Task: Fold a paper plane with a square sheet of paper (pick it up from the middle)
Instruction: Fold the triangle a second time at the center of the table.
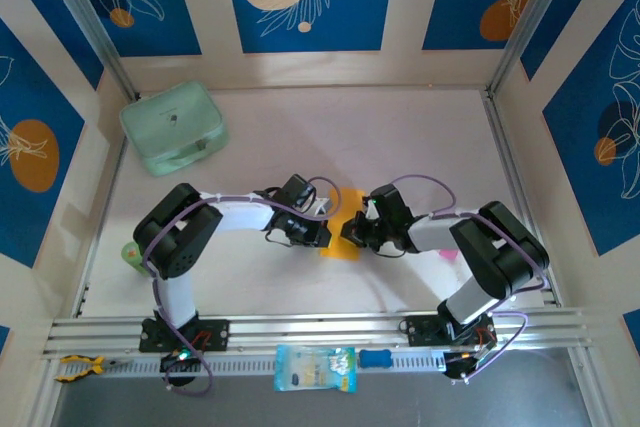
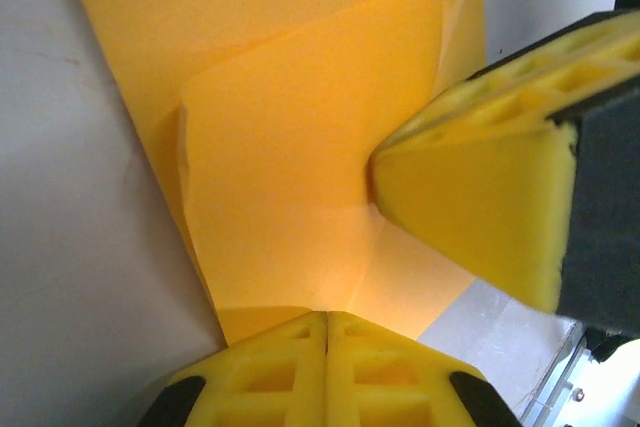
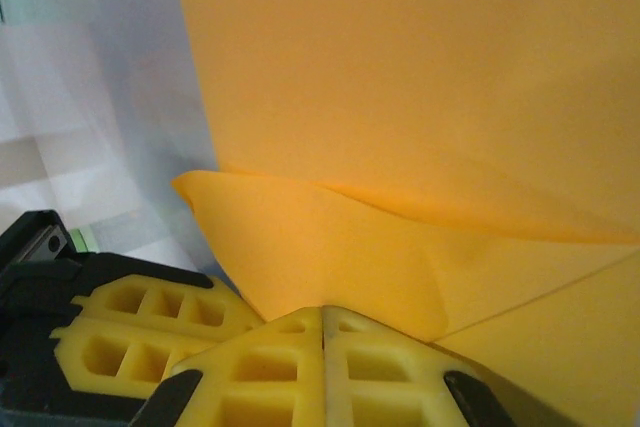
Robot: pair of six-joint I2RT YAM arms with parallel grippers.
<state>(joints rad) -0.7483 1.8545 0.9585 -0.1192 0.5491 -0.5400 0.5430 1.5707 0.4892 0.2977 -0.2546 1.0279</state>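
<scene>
Mid-fold: left gripper (image 2: 326, 319) and right gripper (image 3: 323, 313), both clamped tight, pinch the creased orange-yellow paper sheet (image 2: 285, 137); next probably means letting go of that crease.

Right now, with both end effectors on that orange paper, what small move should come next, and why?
Probably a short release: the shut right end effector opens, then the shut left one, to let go of the fold in the square sheet of paper. The folded flap bulges rather than lying flat.
</scene>
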